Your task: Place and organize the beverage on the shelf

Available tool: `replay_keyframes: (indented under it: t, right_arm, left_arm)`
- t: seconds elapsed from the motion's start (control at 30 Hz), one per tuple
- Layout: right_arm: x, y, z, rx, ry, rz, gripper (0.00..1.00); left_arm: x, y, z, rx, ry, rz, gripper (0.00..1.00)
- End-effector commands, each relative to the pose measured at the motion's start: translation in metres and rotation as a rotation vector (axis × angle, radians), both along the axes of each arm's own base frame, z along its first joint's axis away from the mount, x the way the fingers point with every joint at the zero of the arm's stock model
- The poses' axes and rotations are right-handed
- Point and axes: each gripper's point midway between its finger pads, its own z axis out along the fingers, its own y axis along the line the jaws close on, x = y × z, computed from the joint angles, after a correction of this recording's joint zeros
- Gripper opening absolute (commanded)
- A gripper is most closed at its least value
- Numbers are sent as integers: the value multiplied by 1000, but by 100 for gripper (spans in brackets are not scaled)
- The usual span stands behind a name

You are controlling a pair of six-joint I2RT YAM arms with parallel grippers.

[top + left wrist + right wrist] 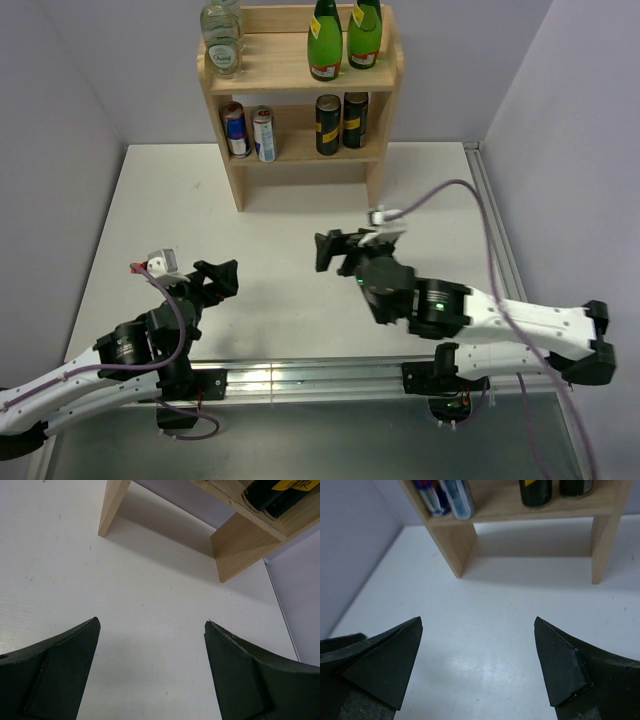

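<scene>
The light wooden shelf stands at the back of the table. Its top tier holds two clear glass bottles on the left and two green bottles on the right. The middle tier holds two blue and silver cans on the left and two dark cans on the right. My left gripper is open and empty over the table, front left. My right gripper is open and empty, in front of the shelf. The shelf also shows in the left wrist view and the right wrist view.
The white table ends at a metal rail on the right and another along the near edge. Grey walls close in behind and at both sides. A purple cable loops above the right arm.
</scene>
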Motion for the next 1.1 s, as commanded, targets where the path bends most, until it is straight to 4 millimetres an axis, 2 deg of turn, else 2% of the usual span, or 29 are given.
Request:
replay_keyframes:
  t: [0.0,0.1,0.23,0.27,0.33,0.37,0.4,0.43,0.5,0.53,0.63,0.77,1.07]
  right_arm:
    - [-20,-59,40,106,-56,-94,100]
    - [-29,-78,57,148,-88,-64,100]
    - [-31,-90,65,157,-110,-71,100]
    - [-30,-92,66,160,-112,-79,100]
    - [-31,-94,66,155,-118,-76,100]
    - [-30,-93,68,161,-123,-75,100]
    - [-30,-93,66,156,-123,-76,100]
    - [-30,-93,65,152,-124,-79,100]
    - [-30,-93,62,146,-123,-80,100]
    - [-30,-94,63,150,-124,-80,100]
    - [-31,-95,61,160,-125,-73,100]
    - [-31,-96,61,162,-131,-69,100]
    - [-27,-103,65,134,-130,-136,100]
  left_arm:
    - [3,0,0,24,-8,18,93]
    - [5,3,-1,49,-4,49,93]
    - [9,-1,22,78,-41,41,93]
    - [10,-3,43,73,-73,27,93]
    - [9,-10,66,56,-111,-13,93]
    - [10,-10,88,48,-149,-21,93]
    - [10,-11,98,47,-165,-27,93]
    - [9,-8,117,24,-190,-28,93]
    - [10,-8,134,50,-213,-32,94]
    - [8,-5,150,32,-229,-31,94]
    - [9,-3,164,57,-237,-26,93]
    - [7,0,171,61,-253,-31,94]
    - [5,4,167,45,-251,-29,93]
